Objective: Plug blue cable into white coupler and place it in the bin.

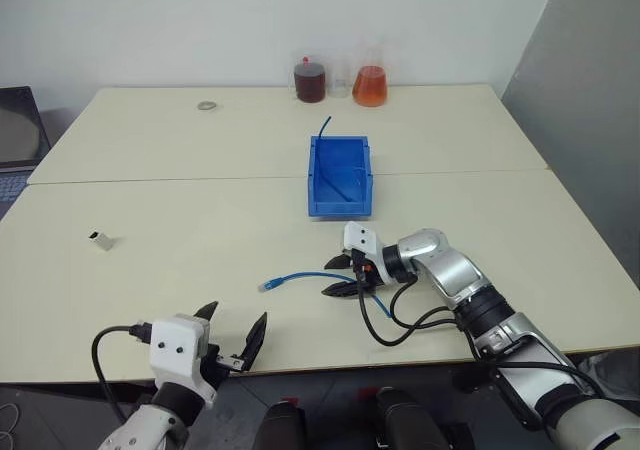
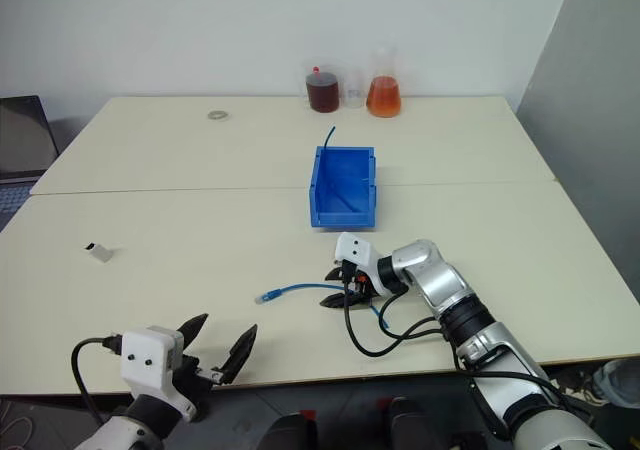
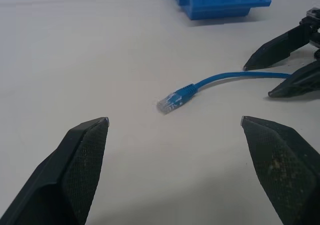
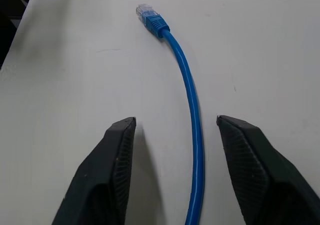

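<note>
The blue cable (image 1: 300, 277) is showing light blue with a clear plug tip, and the bin (image 1: 339, 176) is looking bright blue. The white coupler (image 1: 100, 240) is sitting white with a dark face on a cream table (image 1: 200, 170). The flasks (image 1: 340, 82) are holding dark red and orange liquid.

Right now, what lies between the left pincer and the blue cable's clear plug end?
Only bare cream tabletop: the left wrist view shows the open left pincer short of the light-blue network cable.
</note>
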You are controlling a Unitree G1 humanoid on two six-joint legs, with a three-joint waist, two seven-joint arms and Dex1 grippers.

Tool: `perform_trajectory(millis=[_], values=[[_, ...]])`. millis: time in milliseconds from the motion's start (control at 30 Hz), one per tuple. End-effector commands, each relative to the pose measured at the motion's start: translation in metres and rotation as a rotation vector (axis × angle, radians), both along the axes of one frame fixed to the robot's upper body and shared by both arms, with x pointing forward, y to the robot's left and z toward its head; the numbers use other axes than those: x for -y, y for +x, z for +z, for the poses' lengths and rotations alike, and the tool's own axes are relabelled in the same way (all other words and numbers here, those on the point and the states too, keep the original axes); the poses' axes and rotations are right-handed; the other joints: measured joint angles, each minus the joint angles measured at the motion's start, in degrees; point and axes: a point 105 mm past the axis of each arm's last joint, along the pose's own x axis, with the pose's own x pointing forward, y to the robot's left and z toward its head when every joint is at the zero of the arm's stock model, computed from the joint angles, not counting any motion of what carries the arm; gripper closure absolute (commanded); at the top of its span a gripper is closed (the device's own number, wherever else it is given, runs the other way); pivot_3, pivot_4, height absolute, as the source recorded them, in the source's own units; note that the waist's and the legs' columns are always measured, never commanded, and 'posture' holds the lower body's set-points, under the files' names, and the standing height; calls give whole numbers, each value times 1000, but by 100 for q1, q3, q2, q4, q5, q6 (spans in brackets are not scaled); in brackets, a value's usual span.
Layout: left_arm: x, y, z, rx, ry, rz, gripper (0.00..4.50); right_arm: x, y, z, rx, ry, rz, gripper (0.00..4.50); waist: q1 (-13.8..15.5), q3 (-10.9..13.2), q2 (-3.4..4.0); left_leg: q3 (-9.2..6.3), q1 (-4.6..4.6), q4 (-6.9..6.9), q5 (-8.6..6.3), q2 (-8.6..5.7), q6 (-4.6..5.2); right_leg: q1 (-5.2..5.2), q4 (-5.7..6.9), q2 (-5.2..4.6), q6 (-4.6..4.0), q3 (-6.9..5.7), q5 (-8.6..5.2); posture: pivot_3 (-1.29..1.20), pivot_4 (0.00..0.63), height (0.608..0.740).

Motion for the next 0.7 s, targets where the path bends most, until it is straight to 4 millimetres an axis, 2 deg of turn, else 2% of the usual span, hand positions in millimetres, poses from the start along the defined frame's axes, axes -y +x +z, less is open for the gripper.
perform_trajectory(millis=[33, 100, 133, 167, 267, 433, 567, 700], values=[[-16, 19, 2, -8, 118, -131, 0, 16, 4, 29, 1, 90, -110, 529, 7, 1, 2, -4, -2, 0, 0, 2, 0, -1, 1, 4, -1, -1, -1, 0, 150, 740], [-22, 37, 5, -14, 161, -227, 0, 25, 4, 49, 8, 160, -186, 48, 32, 2, 4, -2, -8, -2, 0, 2, 0, -6, 3, 5, -3, 1, -1, 0, 150, 740], [-24, 41, 7, -14, 171, -249, 0, 28, 3, 54, 8, 175, -206, 48, 32, 2, 4, -5, -17, -1, 0, 3, 0, -15, 5, 6, -4, -3, -2, 0, 150, 740], [-24, 50, 8, -16, 183, -297, 0, 31, 0, 67, -28, 244, -221, 48, 21, 2, 4, -7, -28, 0, 0, 4, 0, -21, 5, 8, -3, -5, -1, 0, 150, 740], [-14, 67, 10, -49, 168, -490, 0, 48, -18, 94, -112, 356, -223, 48, 33, 2, 4, -7, -43, 0, 0, 3, 0, -27, 1, 7, 14, -4, 10, 0, 150, 740], [-6, 75, -1, -150, 162, -711, 0, 69, -41, 91, -149, 301, -233, 48, 52, 0, 0, -13, -77, -2, -1, 2, 1, -50, -4, 6, 12, -14, 8, 0, 150, 740], [-8, 74, -10, -207, 176, -808, 0, 76, -45, 88, -151, 284, -276, 48, -5, -1, -1, -8, -105, -3, -6, 4, 9, -90, 2, 13, 10, 0, 7, 0, 150, 740], [-15, 81, -16, -217, 224, -817, 0, 78, -47, 89, -153, 294, -305, 48, -2, 0, -1, -19, -105, -2, -6, 7, 10, -95, 11, 19, 10, -8, 6, 0, 150, 740]])
